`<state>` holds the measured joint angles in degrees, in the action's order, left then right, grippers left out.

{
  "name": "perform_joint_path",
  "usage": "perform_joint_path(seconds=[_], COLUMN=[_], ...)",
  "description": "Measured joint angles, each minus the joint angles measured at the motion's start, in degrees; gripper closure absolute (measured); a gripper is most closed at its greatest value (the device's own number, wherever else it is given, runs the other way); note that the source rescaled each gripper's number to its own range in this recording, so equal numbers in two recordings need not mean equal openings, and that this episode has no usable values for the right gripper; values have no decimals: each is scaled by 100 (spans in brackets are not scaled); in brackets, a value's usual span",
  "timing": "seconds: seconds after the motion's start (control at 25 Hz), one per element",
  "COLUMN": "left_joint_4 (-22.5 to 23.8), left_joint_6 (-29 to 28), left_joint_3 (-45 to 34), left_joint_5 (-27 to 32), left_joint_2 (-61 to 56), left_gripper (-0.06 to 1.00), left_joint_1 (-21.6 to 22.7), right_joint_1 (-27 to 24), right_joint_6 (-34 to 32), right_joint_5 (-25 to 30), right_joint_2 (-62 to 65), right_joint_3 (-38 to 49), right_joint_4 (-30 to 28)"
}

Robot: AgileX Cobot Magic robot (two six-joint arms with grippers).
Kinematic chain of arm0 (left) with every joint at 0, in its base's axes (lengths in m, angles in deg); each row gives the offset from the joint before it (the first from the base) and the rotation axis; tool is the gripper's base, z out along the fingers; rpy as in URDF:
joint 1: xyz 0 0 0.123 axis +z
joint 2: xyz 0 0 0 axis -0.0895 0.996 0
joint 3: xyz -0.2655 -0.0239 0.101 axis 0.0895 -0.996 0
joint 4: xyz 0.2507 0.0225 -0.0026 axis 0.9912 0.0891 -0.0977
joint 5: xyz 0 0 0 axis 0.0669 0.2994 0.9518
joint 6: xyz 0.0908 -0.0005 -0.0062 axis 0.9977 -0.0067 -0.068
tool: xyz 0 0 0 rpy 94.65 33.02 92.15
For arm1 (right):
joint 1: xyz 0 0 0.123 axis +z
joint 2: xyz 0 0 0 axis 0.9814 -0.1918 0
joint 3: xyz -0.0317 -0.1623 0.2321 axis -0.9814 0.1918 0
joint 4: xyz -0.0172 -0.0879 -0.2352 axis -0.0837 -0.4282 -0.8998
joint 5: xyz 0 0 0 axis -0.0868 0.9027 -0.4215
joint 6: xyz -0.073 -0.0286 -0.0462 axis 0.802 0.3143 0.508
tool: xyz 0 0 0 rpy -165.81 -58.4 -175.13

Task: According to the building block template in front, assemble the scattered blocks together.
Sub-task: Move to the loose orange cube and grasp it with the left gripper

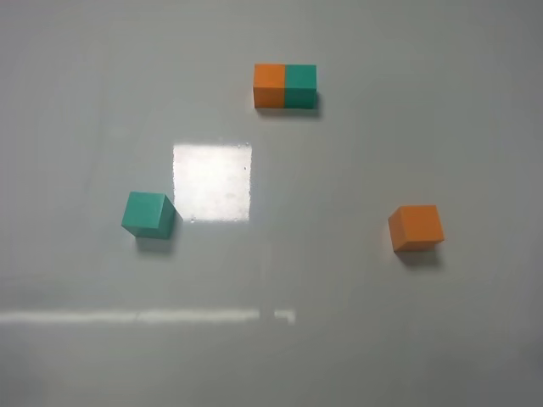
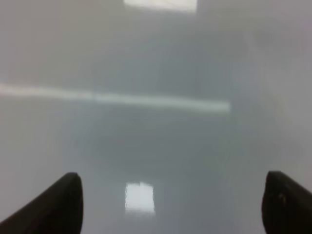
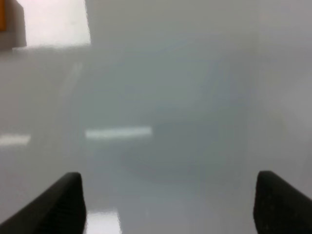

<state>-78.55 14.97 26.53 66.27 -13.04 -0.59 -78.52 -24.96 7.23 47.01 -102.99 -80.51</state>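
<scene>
The template bar (image 1: pixel 285 86), its left half orange and its right half teal-green, lies at the far middle of the grey table. A loose teal-green cube (image 1: pixel 148 214) sits at the left, turned a little. A loose orange cube (image 1: pixel 416 227) sits at the right; a sliver of orange (image 3: pixel 2 15) shows at the edge of the right wrist view. Neither arm appears in the high view. My left gripper (image 2: pixel 170 204) is open and empty over bare table. My right gripper (image 3: pixel 168 204) is open and empty over bare table.
A bright square glare patch (image 1: pixel 212 182) lies on the glossy table between the cubes. A thin light streak (image 1: pixel 144 316) runs across the near part of the table.
</scene>
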Motion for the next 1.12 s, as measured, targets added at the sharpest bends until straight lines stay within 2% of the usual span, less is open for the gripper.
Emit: perform_joint_path(seconds=[0.16, 0.32, 0.48, 0.64, 0.76, 0.96, 1.12], left_joint_4=[-171, -199, -472, -561, -565, -427, 347], left_joint_6=[823, 1405, 2041, 2264, 2264, 2124, 1928], left_joint_3=[454, 1363, 2484, 3690, 4438, 5434, 6128], left_joint_5=[440, 643, 771, 933, 938, 937, 941], left_joint_2=[706, 1863, 3042, 4116, 4933, 6100, 6935], left_gripper=[14, 14, 14, 9, 1, -5, -6], left_joint_1=[0, 0, 0, -5, -171, -881, -1964], right_joint_1=[0, 0, 0, 0, 0, 0, 0], right_joint_6=[0, -5, -5, -5, -5, -5, -5], right_joint_5=[0, 0, 0, 0, 0, 0, 0], right_joint_2=[0, 0, 0, 0, 0, 0, 0], right_joint_3=[0, 0, 0, 0, 0, 0, 0], right_joint_4=[0, 0, 0, 0, 0, 0, 0])
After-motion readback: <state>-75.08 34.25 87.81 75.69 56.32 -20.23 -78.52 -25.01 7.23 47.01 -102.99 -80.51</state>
